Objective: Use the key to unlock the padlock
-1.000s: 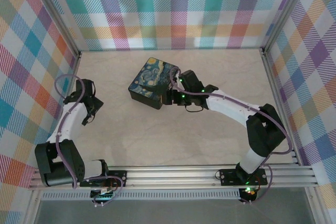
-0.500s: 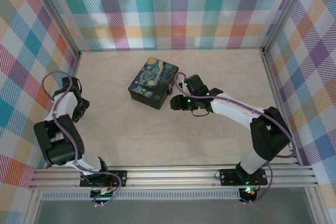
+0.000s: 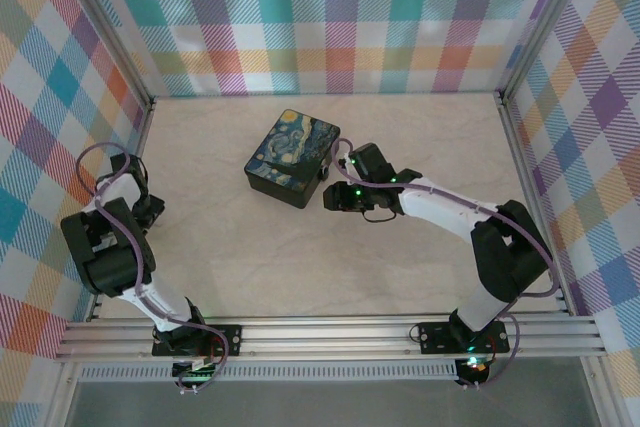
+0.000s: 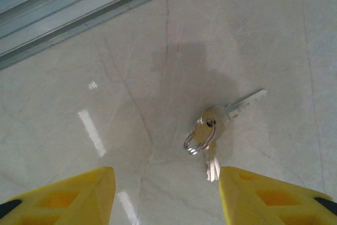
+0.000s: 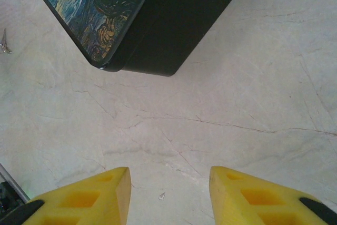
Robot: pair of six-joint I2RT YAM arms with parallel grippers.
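Your table (image 4: 274, 35) is smooth, pale, marble-veined stone or laminate with a soft gloss. The keys (image 4: 210, 130) are bright bare metal on a wire ring. The box (image 5: 174, 19) has a glossy printed lid and satin black sides. Your right hand (image 5: 168, 196) has matt yellow fingers (image 5: 79, 198).

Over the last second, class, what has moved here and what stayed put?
The left gripper drew back toward the left wall as its arm folded; the right gripper backed slightly off the box. Both stand open, empty. The box stayed put.
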